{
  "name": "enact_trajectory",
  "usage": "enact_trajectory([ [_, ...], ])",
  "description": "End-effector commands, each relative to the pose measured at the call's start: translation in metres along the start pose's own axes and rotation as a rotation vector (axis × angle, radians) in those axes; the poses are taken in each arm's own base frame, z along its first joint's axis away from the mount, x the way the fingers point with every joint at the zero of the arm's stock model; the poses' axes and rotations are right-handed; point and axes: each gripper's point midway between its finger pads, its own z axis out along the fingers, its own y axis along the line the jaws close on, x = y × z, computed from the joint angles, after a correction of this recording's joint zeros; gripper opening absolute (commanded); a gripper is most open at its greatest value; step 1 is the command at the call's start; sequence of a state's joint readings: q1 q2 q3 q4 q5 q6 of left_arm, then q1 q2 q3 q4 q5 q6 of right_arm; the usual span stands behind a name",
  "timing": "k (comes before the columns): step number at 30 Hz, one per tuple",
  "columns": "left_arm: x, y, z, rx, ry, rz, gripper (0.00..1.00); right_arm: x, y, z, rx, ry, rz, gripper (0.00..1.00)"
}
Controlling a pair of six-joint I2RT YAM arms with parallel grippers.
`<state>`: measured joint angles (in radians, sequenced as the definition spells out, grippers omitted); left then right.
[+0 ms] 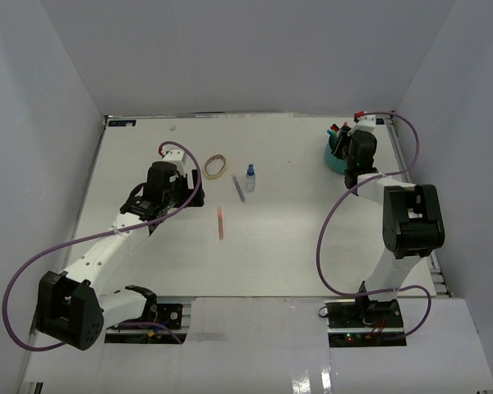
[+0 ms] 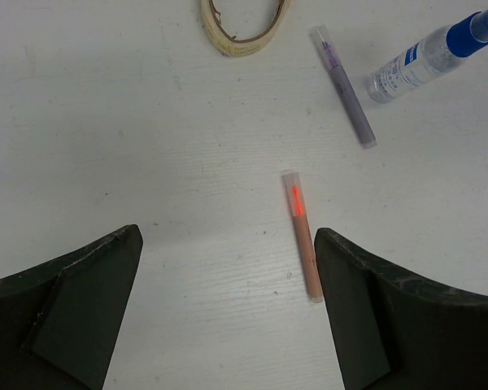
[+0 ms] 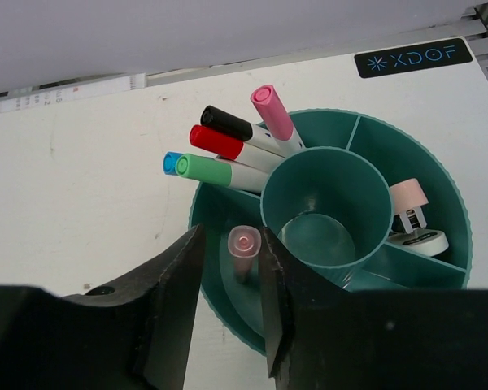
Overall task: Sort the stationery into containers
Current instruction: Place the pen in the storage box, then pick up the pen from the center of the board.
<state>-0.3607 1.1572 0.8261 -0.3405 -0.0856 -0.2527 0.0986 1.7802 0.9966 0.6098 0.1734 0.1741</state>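
Top: the organiser (image 1: 332,162) sits far right on the tabletop (image 1: 287,246), under the right gripper (image 1: 343,141).

Left wrist: the left gripper (image 2: 228,236) is wide open and empty over an orange pen (image 2: 302,236).

Right wrist: the right gripper is narrowly parted around a pink pen (image 3: 244,242) standing in an outer compartment. Five capped pens (image 3: 228,150) fill the next one. A label (image 3: 412,58) reads "XDOF".

a white flat worktop (image 1: 287,246) carries everything, closed in on its left, far and right sides by plain pale grey panel walls (image 1: 246,49). a black rectangular sticker with light blue "xdof" lettering (image 3: 408,58) lies flat at the worktop's far edge, near the far right corner. a small dark label (image 1: 125,123) sits in the far left corner. a thin white strip printed with fine marks (image 3: 73,88) runs along the far edge. a glossy white panel (image 1: 263,345) lies along the near edge.
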Motion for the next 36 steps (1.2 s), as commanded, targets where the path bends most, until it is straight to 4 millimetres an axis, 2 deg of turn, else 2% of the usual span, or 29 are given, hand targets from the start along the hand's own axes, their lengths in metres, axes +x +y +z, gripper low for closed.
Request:
enact_trajectory([
  [1, -0.014, -0.003, -0.006, 0.014, -0.033, -0.009, 0.98, -0.027, -0.001, -0.008, -0.006, -0.089, 0.014, 0.41],
  [6, -0.015, -0.002, -0.006, 0.01, -0.035, -0.009, 0.98, -0.03, -0.004, -0.018, 0.004, -0.095, 0.004, 0.43],
  [7, -0.015, -0.002, -0.006, 0.012, -0.034, -0.01, 0.98, -0.038, -0.004, -0.023, 0.007, -0.113, 0.006, 0.46],
  [9, -0.014, -0.002, -0.006, 0.014, -0.032, -0.01, 0.98, -0.037, -0.009, -0.031, 0.029, -0.116, 0.004, 0.5],
  [10, -0.013, -0.002, -0.006, 0.014, -0.03, -0.01, 0.98, -0.048, -0.01, -0.039, 0.034, -0.141, 0.003, 0.55],
  [11, -0.012, -0.002, -0.006, 0.016, -0.027, -0.011, 0.98, -0.045, -0.013, -0.044, 0.049, -0.136, 0.0, 0.57],
  [12, -0.013, -0.003, -0.006, 0.019, -0.027, -0.013, 0.98, -0.059, -0.013, -0.053, 0.048, -0.166, -0.002, 0.6],
  [14, -0.01, -0.002, -0.005, 0.016, -0.019, -0.014, 0.98, -0.06, -0.016, -0.06, 0.065, -0.146, -0.011, 0.68],
  [15, -0.009, -0.002, -0.005, 0.013, -0.015, -0.015, 0.98, -0.072, -0.017, -0.069, 0.073, -0.164, -0.008, 0.73],
  [17, -0.005, 0.0, -0.003, 0.004, 0.002, -0.018, 0.98, -0.068, -0.019, -0.077, 0.086, -0.122, -0.002, 0.79],
  [18, 0.001, -0.001, -0.001, 0.007, 0.028, -0.03, 0.98, -0.077, -0.018, -0.085, 0.083, -0.129, 0.003, 0.81],
  [19, 0.003, -0.003, 0.0, 0.013, 0.045, -0.038, 0.98, -0.077, -0.017, -0.09, 0.077, -0.115, 0.002, 0.83],
  [20, 0.012, -0.004, 0.006, 0.014, 0.087, -0.047, 0.98, -0.065, -0.016, -0.095, 0.069, -0.05, 0.008, 0.85],
  [22, 0.028, -0.01, 0.009, 0.03, 0.161, -0.099, 0.98, -0.069, -0.011, -0.111, 0.044, -0.035, 0.023, 0.87],
  [23, 0.037, -0.014, 0.014, 0.043, 0.204, -0.118, 0.98, -0.06, -0.006, -0.119, 0.01, 0.008, 0.023, 0.88],
  [27, 0.06, -0.028, 0.02, 0.051, 0.296, -0.178, 0.98, -0.045, 0.008, -0.157, -0.086, 0.043, 0.061, 0.92],
  [29, 0.064, -0.037, 0.022, 0.03, 0.3, -0.183, 0.98, -0.037, 0.013, -0.169, -0.122, 0.057, 0.077, 0.95],
  [30, 0.065, -0.038, 0.026, 0.005, 0.3, -0.176, 0.98, -0.041, 0.015, -0.179, -0.142, 0.037, 0.082, 0.95],
  [31, 0.066, -0.041, 0.028, -0.005, 0.301, -0.173, 0.98, -0.029, 0.014, -0.183, -0.145, 0.054, 0.093, 0.96],
  [32, 0.068, -0.046, 0.029, -0.029, 0.297, -0.173, 0.98, -0.026, 0.02, -0.189, -0.183, 0.059, 0.102, 0.97],
  [36, 0.08, -0.058, 0.037, -0.09, 0.325, -0.181, 0.98, -0.023, 0.024, -0.209, -0.22, 0.038, 0.126, 0.97],
])
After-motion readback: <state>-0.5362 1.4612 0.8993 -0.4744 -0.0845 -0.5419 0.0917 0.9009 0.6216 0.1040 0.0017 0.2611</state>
